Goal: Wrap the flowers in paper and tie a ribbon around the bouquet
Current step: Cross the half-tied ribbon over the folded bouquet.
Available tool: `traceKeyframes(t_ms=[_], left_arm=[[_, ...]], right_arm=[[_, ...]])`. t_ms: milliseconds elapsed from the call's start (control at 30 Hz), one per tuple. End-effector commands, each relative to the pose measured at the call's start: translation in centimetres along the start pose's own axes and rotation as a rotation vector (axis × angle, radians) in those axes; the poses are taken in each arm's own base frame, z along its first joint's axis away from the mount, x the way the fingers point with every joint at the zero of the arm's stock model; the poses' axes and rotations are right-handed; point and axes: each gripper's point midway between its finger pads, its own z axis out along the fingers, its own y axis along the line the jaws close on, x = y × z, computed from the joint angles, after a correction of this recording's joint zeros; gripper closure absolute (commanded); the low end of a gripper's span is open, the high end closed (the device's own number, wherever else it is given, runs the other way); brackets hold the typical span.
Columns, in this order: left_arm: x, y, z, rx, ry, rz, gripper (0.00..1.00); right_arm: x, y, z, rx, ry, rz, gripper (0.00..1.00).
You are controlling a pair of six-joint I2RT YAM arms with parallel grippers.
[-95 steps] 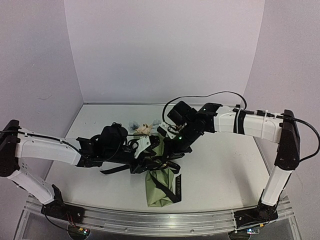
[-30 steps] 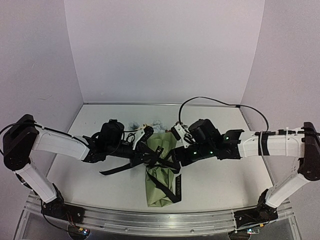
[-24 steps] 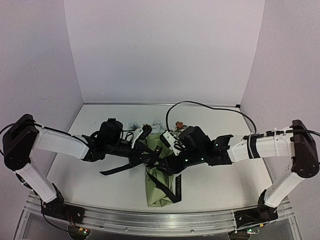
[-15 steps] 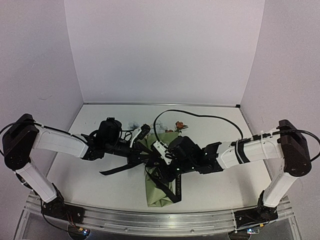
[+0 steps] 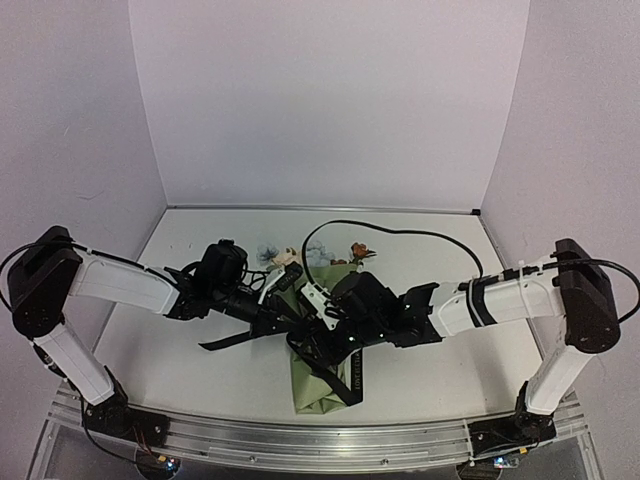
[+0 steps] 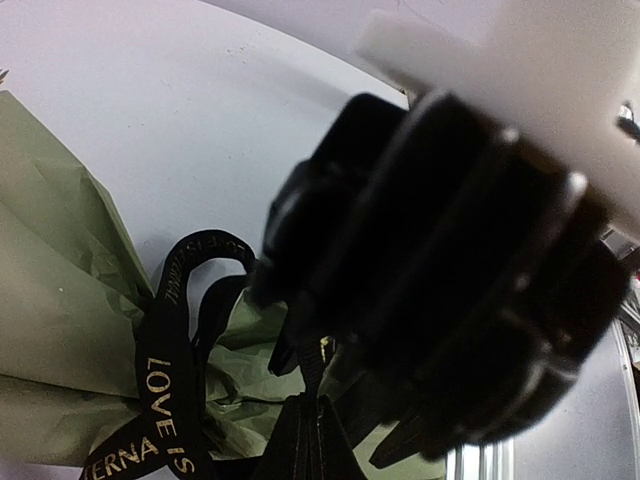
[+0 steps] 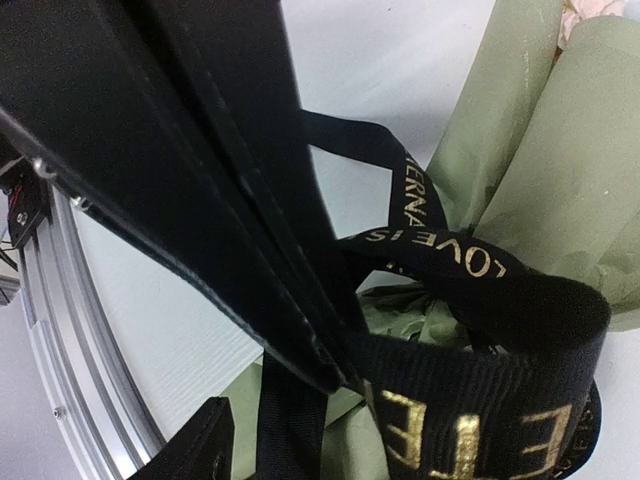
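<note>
White table (image 5: 450,370), flowers (image 5: 288,256) in paper cone (image 5: 318,385) under ribbon (image 5: 352,372); left tool (image 6: 310,445) closed, right tool (image 5: 312,342) unclear.

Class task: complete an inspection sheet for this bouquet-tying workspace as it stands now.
Surface: white tabletop, flat.
Job's things: olive-green paper cone, cream and orange flower heads at its far end; black ribbon with gold lettering looped across it.
Clutter: nothing seen.
Hands: left hand shut, apparently pinching the ribbon; right hand jaws apart by the ribbon loop.
Cables: black cable arcs above the right arm.
Surroundings: pale walls; aluminium rail along the near edge.
</note>
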Motion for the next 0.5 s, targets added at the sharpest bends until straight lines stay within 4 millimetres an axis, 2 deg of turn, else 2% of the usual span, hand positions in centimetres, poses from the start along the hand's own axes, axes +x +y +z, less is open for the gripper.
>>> traceKeyframes(t_ms=[0,200,333,467], left_arm=[[-0.9,-0.1,0.3,0.039,0.007,0.038,0.99],[-1.2,0.0,-0.3,0.043,0.01,0.025,1.0],[-1.5,-0.3,-0.6,0.09,0.019,-0.006,1.0],[-0.8,-0.4,-0.4,0.12,0.051,-0.046,1.0]], right_arm=[[0.1,0.5,0.0,-0.013,0.038,0.012,0.42],[1.2,0.5,-0.8,-0.023,0.065,0.01,0.47],[2.0,1.0,-0.7,-0.054,0.097,0.014,0.48],[2.3,1.5,-0.3,-0.084,0.12,0.031,0.5]])
